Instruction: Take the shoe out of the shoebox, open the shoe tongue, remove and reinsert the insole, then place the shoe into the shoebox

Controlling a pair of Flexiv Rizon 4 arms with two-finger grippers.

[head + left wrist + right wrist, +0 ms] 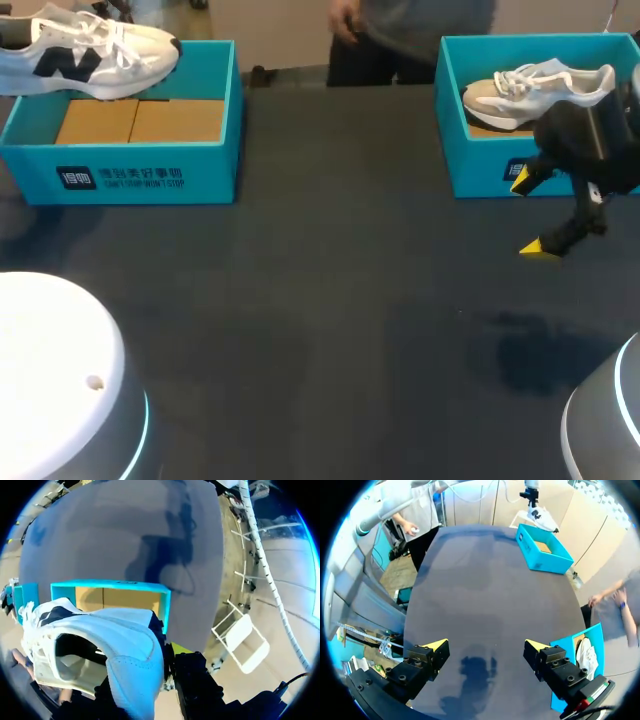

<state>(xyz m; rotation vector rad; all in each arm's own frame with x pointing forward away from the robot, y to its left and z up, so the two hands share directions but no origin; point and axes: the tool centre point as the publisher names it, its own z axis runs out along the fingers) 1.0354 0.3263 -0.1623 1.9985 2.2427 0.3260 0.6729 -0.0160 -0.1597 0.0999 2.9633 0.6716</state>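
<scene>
At your far left, the white shoe (pixel 85 50) with dark side markings is out of the left shoebox (pixel 120 175). It hangs above the box's back left corner, with its toe pointing toward the middle of the bench (pixel 320 300). The box sits open under it, and its brown cardboard floor is showing.

Your left hand (pixel 162 667) is pinching that shoe at the heel end. In the left wrist view the shoe's opening faces the camera and the heel collar fills the space between the fingers. Only one yellow fingertip (pixel 181 648) shows, pressed against the shoe's side. The other is hidden behind the shoe.

The dark bench stretches across the middle, and a shadow lies on it near your right side.

Further right, the right hand (pixel 530 215) hangs above the bench just in front of the right shoebox (pixel 480 170). Its fingers are spread wide with nothing between them, and the right wrist view (pixel 486 647) shows only bench surface in the gap.

A second shoe (pixel 530 90), pale with white laces, lies inside the right shoebox behind that hand.
</scene>
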